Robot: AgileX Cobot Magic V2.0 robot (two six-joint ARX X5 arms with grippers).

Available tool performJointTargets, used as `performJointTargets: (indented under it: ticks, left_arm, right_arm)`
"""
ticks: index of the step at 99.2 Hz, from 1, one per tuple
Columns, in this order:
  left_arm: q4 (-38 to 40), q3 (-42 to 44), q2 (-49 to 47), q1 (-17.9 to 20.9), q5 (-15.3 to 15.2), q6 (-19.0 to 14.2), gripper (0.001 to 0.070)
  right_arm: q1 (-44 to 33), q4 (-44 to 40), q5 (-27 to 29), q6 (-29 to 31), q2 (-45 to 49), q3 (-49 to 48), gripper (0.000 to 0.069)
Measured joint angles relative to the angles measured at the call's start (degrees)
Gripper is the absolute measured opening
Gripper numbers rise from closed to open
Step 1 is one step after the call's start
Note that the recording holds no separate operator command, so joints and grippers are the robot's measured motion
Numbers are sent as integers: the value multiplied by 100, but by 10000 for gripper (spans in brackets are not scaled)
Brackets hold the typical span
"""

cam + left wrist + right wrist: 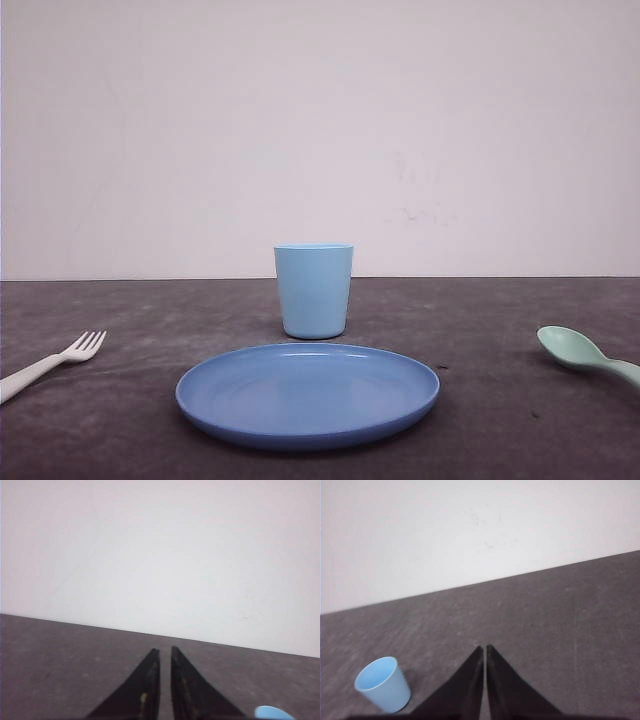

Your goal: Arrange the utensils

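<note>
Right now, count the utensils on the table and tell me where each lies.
2. The white fork lies left of the blue plate; the green spoon lies to its right.

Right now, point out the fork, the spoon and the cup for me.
fork (pixel 84 347), front view, on the tines.
spoon (pixel 566 346), front view, on the oval bowl.
cup (pixel 314 292), front view, on the middle of its outer wall.

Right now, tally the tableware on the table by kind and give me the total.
Forks: 1, white fork
Spoons: 1, mint-green spoon
Cups: 1, light blue cup
Plates: 1, blue plate
Total: 4
</note>
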Motion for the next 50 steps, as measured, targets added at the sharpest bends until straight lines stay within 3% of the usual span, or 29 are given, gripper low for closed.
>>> performJointTargets:
  ticks: [27,50]
  left_arm:
    - [-1456,1696,1808,0,293,321,14]
    - [-1958,2142,3222,-96,299,629,14]
  right_arm:
    - [2,-1010,-111,-623,1609,1325,10]
    - [48,-1255,-120,-927,2804,1458,10]
